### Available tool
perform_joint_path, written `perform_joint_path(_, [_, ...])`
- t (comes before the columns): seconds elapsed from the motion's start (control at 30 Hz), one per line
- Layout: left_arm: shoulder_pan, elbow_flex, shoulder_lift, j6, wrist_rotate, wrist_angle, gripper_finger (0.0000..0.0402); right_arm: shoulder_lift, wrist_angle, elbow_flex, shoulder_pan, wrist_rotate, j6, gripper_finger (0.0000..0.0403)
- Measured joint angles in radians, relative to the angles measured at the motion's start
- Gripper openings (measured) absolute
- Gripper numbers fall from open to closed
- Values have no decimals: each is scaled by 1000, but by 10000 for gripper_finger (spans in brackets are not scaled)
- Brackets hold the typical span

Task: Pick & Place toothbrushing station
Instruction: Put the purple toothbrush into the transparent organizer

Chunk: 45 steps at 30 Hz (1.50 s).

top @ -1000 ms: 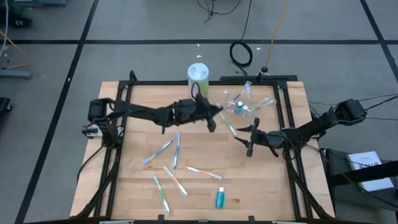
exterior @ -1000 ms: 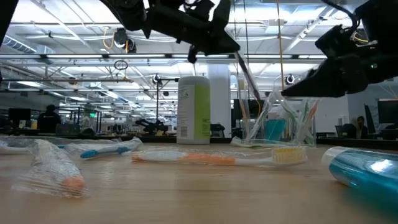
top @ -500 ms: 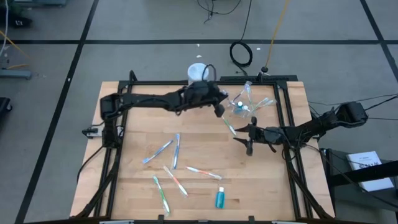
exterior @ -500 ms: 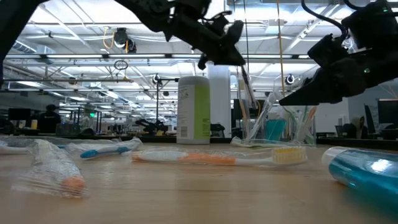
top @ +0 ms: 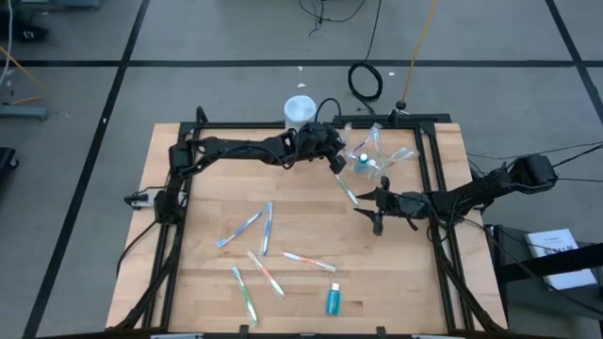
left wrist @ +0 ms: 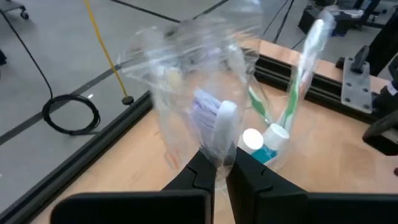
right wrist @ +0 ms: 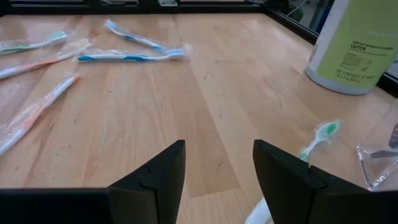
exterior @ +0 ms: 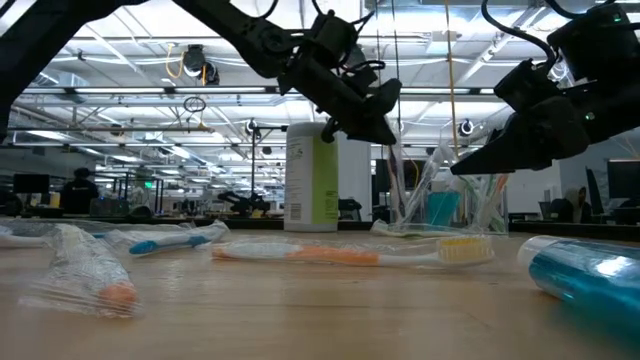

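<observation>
- Hovering at the far side of the worktop, the left claw was clamped on a wrapped toothbrush, its fingers pinched together on the wrapped handle in the left wrist view.
- The clear plastic cup stood just beside that claw, toward the right arm's side; the left wrist view looked straight at it, with a teal toothpaste tube and green-accented brushes already inside.
- The held brush's long axis ran steeply downward from the claw in the low view, its lower end close to the cup's rim; whether it had entered the cup could not be told.
- My judgement: the step in hand was dropping this brush into the cup, and it turned on lining that steep axis up over the cup's mouth, a short way toward the right arm.
- The right claw waited near the cup on its near side, fingers apart and holding nothing, the right wrist view showing bare wood between them.
- A green-headed toothbrush lay flat between the two claws, nearer the right one, so I judged that arm better placed to take it.
- More wrapped toothbrushes and another teal tube lay scattered well apart from the cup on the near half, so much of the task looked undone.
- The white-and-green canister stood at the far edge, beside the left arm.
</observation>
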Motion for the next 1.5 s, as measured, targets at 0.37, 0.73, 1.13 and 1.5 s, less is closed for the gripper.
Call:
perform_joint_path(0.37, [13,0,13,2,1,-40,23,0,0,0,0,0,0,183])
perform_joint_path(0.73, [9,-1,22,61,1,3,24,0,0,0,0,0,0,183])
perform_joint_path(1.13, [5,-1,21,142,53,-12,105,0,-1,0,0,0,-4,183])
perform_joint_path(1.5, [-6,-2,-29,205,27,-28,156,0,-1,0,0,0,-4,183])
